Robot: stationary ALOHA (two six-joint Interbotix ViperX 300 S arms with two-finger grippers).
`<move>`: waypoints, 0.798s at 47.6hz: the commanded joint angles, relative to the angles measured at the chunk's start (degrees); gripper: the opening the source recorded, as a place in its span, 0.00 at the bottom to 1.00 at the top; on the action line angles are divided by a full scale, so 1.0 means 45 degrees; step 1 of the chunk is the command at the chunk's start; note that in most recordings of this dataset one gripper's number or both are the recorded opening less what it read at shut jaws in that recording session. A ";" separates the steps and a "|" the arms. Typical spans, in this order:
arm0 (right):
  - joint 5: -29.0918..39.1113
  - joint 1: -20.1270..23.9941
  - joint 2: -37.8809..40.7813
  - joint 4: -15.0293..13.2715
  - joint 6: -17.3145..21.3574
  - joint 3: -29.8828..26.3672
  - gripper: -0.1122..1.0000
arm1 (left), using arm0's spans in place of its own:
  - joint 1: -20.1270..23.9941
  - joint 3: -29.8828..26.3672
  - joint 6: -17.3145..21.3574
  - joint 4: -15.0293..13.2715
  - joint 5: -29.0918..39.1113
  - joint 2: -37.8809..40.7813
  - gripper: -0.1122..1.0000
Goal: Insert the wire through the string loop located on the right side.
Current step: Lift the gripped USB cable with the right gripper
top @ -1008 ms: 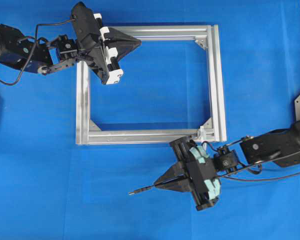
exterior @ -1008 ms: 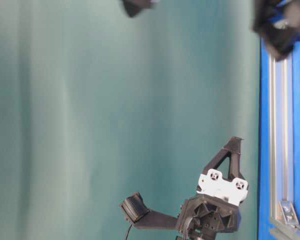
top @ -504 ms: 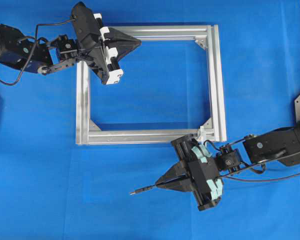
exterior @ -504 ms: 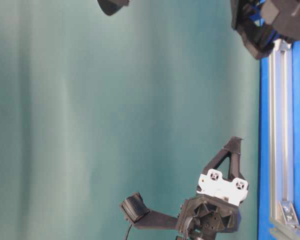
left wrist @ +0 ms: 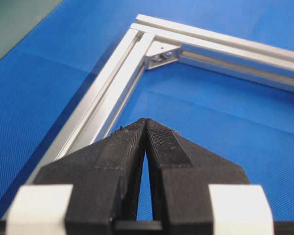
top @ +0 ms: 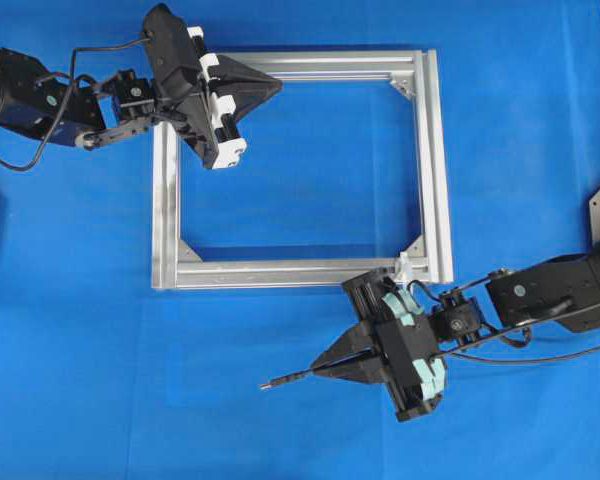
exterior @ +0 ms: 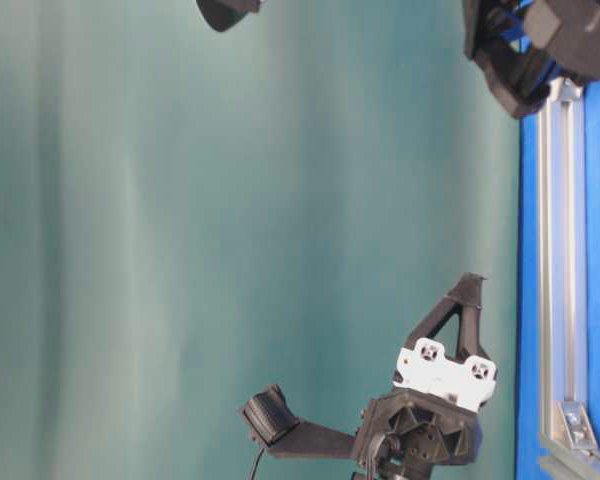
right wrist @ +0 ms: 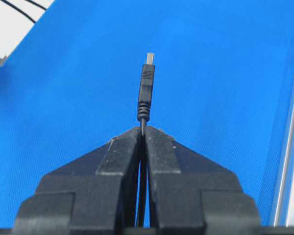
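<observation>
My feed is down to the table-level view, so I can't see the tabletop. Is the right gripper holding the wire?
Observer: Yes. In the right wrist view the right gripper is shut on the wire, with the plug sticking out past its tips.
Operator: Where is the plug pointing?
Observer: From overhead, the plug points left over bare blue mat, away from the string loop, which stands at the bottom right corner of the aluminium frame.
Operator: And the left gripper?
Observer: The left gripper is shut on nothing, hovering over the frame's top left corner in the overhead view.
</observation>
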 commanded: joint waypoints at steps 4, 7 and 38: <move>-0.0078 0.0059 -0.0332 -0.0020 0.0000 -0.0195 0.07 | 0.0020 -0.0176 0.0020 0.0020 -0.0059 -0.0371 0.10; -0.0078 0.0059 -0.0332 -0.0020 0.0000 -0.0195 0.07 | 0.0020 -0.0176 0.0020 0.0020 -0.0059 -0.0352 0.10; -0.0020 0.0098 -0.1250 0.0078 0.0137 0.1230 0.07 | 0.0020 -0.0137 0.0020 0.0020 -0.0059 -0.0371 0.10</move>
